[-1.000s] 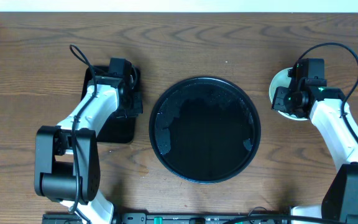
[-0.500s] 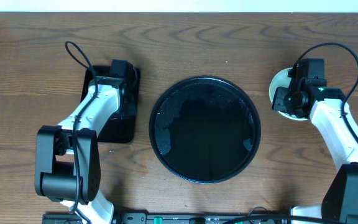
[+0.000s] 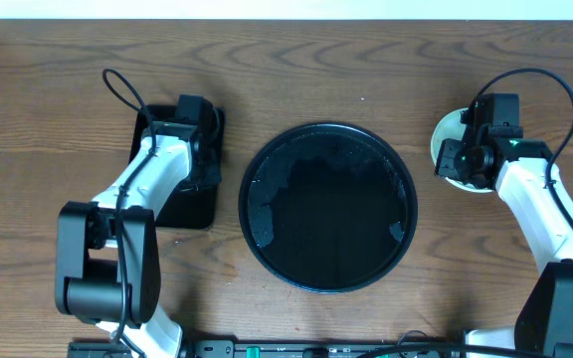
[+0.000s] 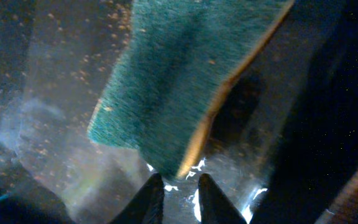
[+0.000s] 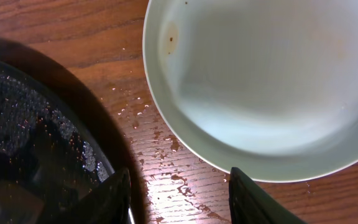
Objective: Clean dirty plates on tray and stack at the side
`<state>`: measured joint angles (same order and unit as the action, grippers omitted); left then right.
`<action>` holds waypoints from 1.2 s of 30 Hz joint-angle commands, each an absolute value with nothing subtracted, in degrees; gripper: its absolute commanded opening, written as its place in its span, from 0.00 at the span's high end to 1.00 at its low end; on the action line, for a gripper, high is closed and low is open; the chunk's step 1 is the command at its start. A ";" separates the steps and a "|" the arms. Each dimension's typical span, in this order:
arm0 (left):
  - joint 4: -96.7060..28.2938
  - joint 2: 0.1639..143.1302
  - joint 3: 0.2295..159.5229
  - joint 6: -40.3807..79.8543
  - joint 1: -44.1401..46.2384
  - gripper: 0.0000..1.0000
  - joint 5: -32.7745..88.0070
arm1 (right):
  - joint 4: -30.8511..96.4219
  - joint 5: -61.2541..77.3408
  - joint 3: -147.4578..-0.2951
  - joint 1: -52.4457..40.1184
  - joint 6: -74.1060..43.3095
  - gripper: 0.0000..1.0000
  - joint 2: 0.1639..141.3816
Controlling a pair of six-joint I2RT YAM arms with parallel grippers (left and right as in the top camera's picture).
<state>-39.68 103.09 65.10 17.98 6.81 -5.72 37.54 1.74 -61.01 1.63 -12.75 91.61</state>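
The round black tray lies wet at the table's centre with no plate on it; its rim fills the left of the right wrist view. To its right stands a pale plate, wiped except for a small brown spot near its rim. My right gripper hovers at that plate's near edge, its jaws half open over wet wood and holding nothing. My left gripper is over the small rectangular tray, slightly open, with a green sponge lying just beyond its tips.
The small rectangular black tray sits left of the round one, wet and speckled with crumbs. Water drops dot the wood between the plate and the round tray. Bare brown table stretches along the far side.
The left wrist has shifted slightly left over the rectangular tray, and its cable loop moved with it. The right arm and the plate have not moved.
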 commanded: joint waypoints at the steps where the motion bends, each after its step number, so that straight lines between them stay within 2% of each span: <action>1: -40.05 98.45 64.42 16.93 6.83 0.76 -2.94 | 37.74 1.39 -61.06 1.08 -11.90 0.48 91.09; 3: -40.29 95.57 64.42 15.75 6.83 0.69 -2.94 | 37.95 2.46 -61.06 1.08 -11.18 0.44 91.09; 6: -40.75 91.46 64.42 15.25 6.83 0.49 -2.92 | 37.98 8.14 -61.06 1.08 -6.68 0.41 91.09; 7: -41.01 90.24 64.42 15.25 6.83 0.40 -2.92 | 37.95 10.31 -61.06 1.08 -5.26 0.39 91.09; 9: -41.60 87.81 64.42 14.70 6.83 0.33 -2.85 | 37.78 11.49 -61.08 1.10 -4.60 0.28 91.07; 11: -42.76 86.02 64.42 12.03 6.83 0.31 -1.10 | 37.80 11.44 -61.32 1.13 -4.60 0.05 91.07; 12: -43.57 85.21 64.42 10.92 6.79 0.30 -0.14 | 38.22 11.44 -61.69 1.15 -4.60 0.01 91.07; 22: -55.59 77.30 64.27 10.33 6.07 0.27 1.13 | 47.75 10.46 -65.01 1.91 -4.62 0.01 85.69; 25: -56.12 72.51 63.53 10.35 6.07 0.23 1.10 | 49.17 8.58 -64.45 1.85 -4.64 0.01 81.25; 32: -52.62 54.98 55.79 10.35 6.09 0.21 1.13 | 45.76 5.72 -57.06 1.23 -4.10 0.01 65.47; 33: -51.66 51.07 53.87 10.35 6.09 0.17 1.13 | 44.69 5.15 -55.40 1.02 -4.12 0.01 62.61; 36: -50.02 40.84 49.43 11.40 6.07 0.16 1.06 | 42.00 4.25 -50.24 0.82 -4.19 0.01 53.71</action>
<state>-50.72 48.14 52.62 10.68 6.37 1.17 42.87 6.11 -54.15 1.63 -5.15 59.53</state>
